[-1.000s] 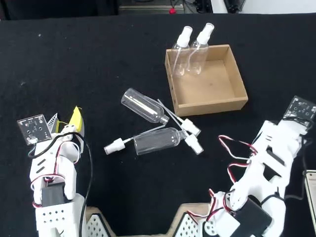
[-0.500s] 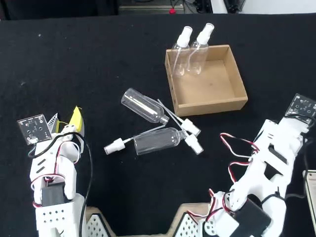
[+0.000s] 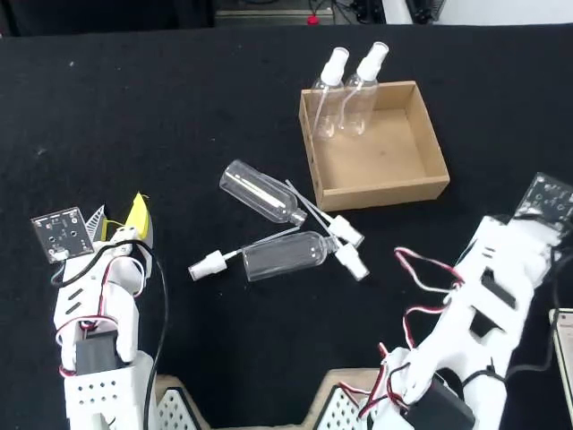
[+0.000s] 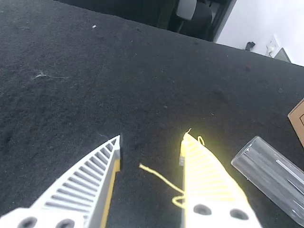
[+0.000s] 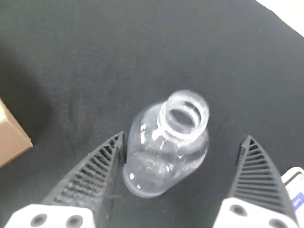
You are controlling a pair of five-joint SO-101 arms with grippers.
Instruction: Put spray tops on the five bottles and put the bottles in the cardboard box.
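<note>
A small clear plastic bottle with an open threaded neck stands upright on the black cloth-covered counter, between the fingers of the right claw, which is spread wide. The bottle sits close beside one finger and well apart from the other, so nothing is pinched yet. It looks empty and thin-walled, so I judge it very light, easy to topple with a nudge, smooth enough to slip, and soft enough to dent under a hard squeeze. The best hold is likely across the round body below the shoulder, centred between the fingers and closed gently, leaving the neck free for a top. Nearer the middle of the counter two more clear uncapped bottles lie on their sides, free to roll, with three loose white spray tops around them. Their thin dip tubes look bendy, so a top is better gripped by its stubby head. The left claw is also spread and holds nothing, sitting low over bare cloth with the base of one lying bottle not far off. Two capped bottles stand in the far corner of the shallow brown cardboard box
</note>
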